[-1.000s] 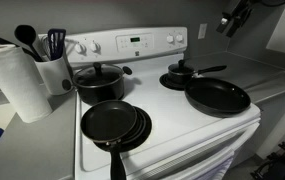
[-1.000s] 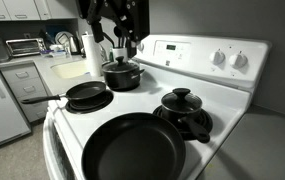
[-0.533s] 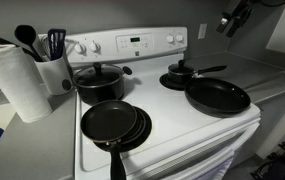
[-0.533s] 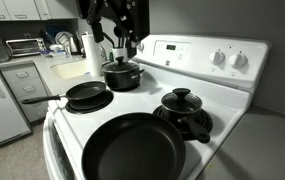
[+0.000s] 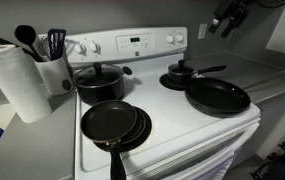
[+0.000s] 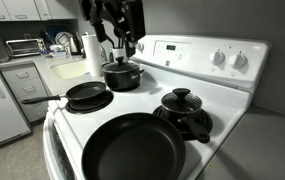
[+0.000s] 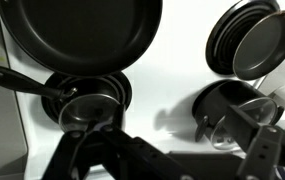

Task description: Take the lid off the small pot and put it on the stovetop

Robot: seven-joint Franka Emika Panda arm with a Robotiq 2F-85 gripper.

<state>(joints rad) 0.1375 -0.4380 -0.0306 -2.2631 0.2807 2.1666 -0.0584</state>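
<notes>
At the upper right of an exterior view, your gripper (image 5: 223, 21) is hanging high above the range, fingers seemingly spread and gripping nothing. The lid (image 5: 181, 70) is sitting on the small pot (image 5: 179, 81), down and left of it on the stovetop (image 5: 167, 108), with the pot's handle pointing right. No lettering on the back panel is showing clearly enough to read.

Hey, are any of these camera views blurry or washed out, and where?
Wrist view: the gripper along the bottom is a dark, out-of-focus mass, the lid shows faint glints, and the stovetop looks washed-out white. Both exterior views: evenly lit and fairly sharp, with no strong glare.
</notes>
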